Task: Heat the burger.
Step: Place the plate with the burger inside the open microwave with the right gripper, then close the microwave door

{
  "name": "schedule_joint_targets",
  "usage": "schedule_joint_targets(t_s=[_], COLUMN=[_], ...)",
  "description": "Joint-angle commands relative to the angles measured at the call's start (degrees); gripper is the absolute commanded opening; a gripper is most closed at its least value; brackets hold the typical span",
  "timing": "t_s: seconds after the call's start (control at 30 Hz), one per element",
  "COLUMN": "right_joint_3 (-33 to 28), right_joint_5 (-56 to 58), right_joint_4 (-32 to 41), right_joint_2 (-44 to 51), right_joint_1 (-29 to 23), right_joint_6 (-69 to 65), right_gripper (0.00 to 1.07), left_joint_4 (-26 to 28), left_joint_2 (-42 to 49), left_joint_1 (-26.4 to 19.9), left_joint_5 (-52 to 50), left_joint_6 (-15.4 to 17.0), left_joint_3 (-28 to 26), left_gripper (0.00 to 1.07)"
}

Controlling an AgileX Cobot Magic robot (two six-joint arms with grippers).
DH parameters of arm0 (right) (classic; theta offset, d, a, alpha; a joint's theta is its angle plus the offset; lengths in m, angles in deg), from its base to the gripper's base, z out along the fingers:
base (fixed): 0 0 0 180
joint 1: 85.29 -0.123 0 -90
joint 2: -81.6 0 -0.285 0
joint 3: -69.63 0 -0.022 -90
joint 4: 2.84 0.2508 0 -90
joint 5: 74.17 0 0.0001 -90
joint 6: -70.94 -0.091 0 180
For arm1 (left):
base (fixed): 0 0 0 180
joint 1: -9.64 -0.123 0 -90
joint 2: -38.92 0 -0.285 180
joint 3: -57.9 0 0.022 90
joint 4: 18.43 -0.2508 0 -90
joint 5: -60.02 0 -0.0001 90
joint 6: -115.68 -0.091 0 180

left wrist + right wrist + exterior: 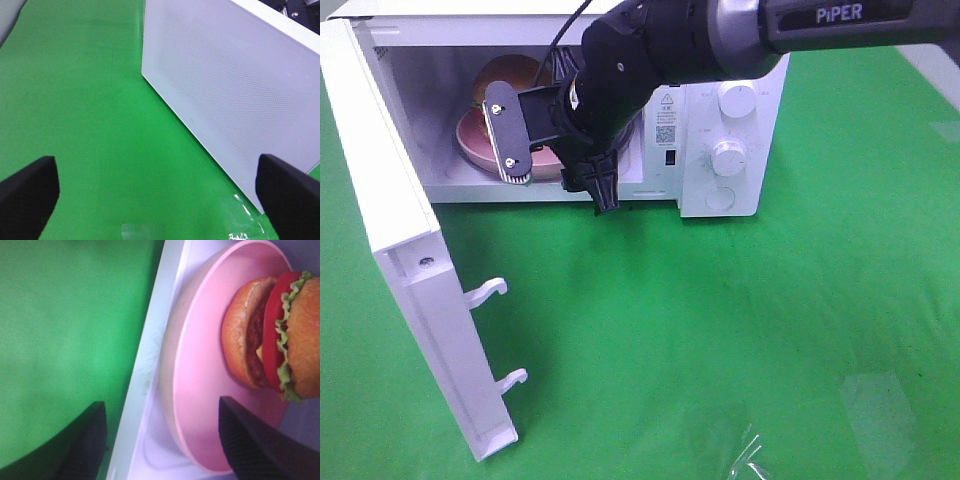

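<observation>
Green cloth (720, 330) covers the whole work surface. White microwave (740, 150) stands at the upper centre of the exterior view, with its door (400, 260) swung fully open down the left side of the frame. Right arm (720, 35) (dark, lettered casing) enters from the upper right and reaches across to the mouth of the oven.

Inside the cavity, at upper left, a pink plate (200, 370) lies flat on the floor. The burger (270, 340) sits on that plate, towards its far side, with bun, tomato and lettuce visible.

Right gripper (167, 445) is at the oven opening, just in front of the plate. Its jaws are partly open and have hold of nothing. Left gripper (157, 195) does not appear in the exterior view. Its own camera shows it over the cloth, near the door's outer face, jaws wide apart and empty.

Two round knobs (728, 157) sit one above the other on the control panel.
</observation>
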Motion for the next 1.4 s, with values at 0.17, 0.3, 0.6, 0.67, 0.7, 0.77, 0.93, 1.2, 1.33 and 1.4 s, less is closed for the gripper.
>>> schedule_joint_targets(t_s=[0.17,0.3,0.6,0.67,0.7,0.77,0.93,1.2,1.33,1.4], right_joint_3=[-7.7,-12.7,-21.9,-24.5,-26.7,-28.6,-33.5,-40.0,-44.5,-46.1], right_joint_5=[-2.6,-4.9,-7.4,-8.4,-8.5,-8.5,-8.5,-8.2,-7.8,-7.8], right_joint_4=[-1.3,-0.9,0.6,0.6,0.7,1.0,3.0,3.6,3.6,3.6], right_joint_2=[5.4,8.6,15.2,17.1,18.8,20.5,25.2,32.0,37.4,39.4], right_joint_1=[-0.1,-0.1,-0.1,-0.1,-0.1,-0.1,-0.1,-0.1,-0.1,-0.1], right_joint_6=[0.2,0.2,-0.1,-0.1,-0.7,-1.9,-5.2,-12.9,-20.6,-23.5], right_gripper=[0.63,0.63,0.66,0.66,0.67,0.67,0.67,0.67,0.67,0.67], left_joint_4=[0.3,0.3,0.3,0.3,0.3,0.3,0.3,0.3,0.3,0.3], left_joint_2=[0.9,0.9,0.9,0.9,0.9,0.9,0.9,0.9,0.9,0.9], left_joint_1=[0.2,0.2,0.2,0.2,0.2,0.2,0.2,0.2,0.2,0.2], left_joint_5=[-0.3,-0.3,-0.3,-0.3,-0.3,-0.3,-0.3,-0.3,-0.3,-0.3], left_joint_6=[0.0,0.0,0.0,0.0,0.0,0.0,0.0,0.0,0.0,0.0], left_joint_3=[0.2,0.2,0.2,0.2,0.2,0.2,0.2,0.2,0.2,0.2], left_gripper=[1.0,1.0,1.0,1.0,1.0,1.0,1.0,1.0,1.0,1.0])
